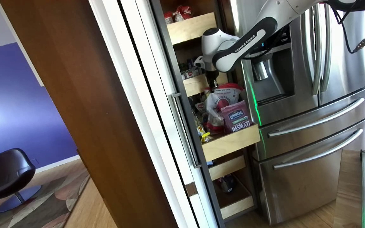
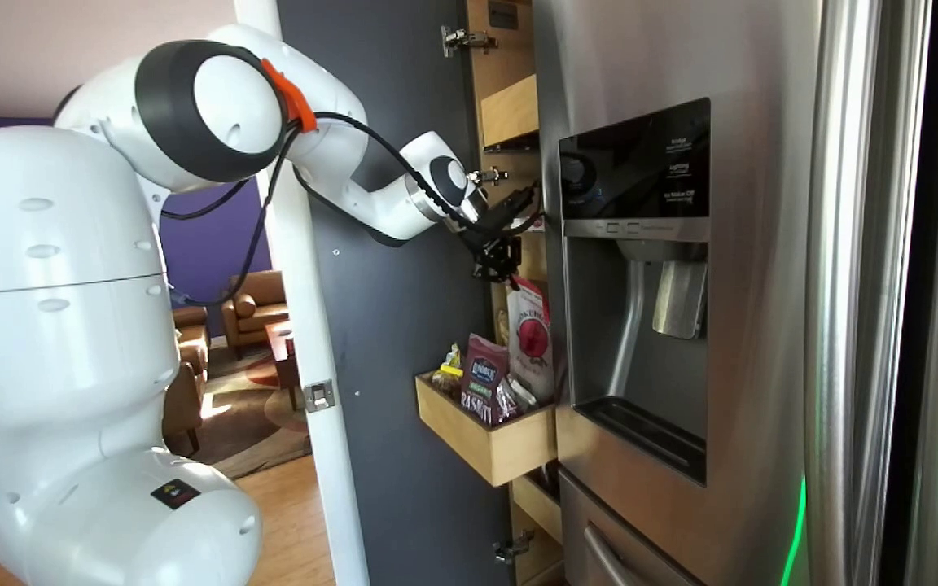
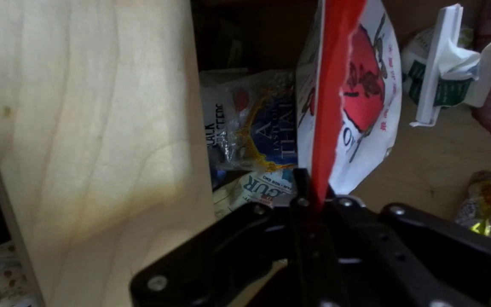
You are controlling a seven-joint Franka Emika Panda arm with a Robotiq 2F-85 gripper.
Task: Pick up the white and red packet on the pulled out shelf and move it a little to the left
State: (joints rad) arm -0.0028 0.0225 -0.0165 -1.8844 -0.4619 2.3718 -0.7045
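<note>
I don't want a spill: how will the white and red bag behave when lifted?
The bag will probably flex, since the gripper pinches only its thin red top. It may also swing or sag, as it widens below that narrow grip.

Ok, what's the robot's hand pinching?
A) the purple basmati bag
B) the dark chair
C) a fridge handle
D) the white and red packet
D: in the wrist view, the red top edge of the white and red packet is squeezed in the hand.
</note>
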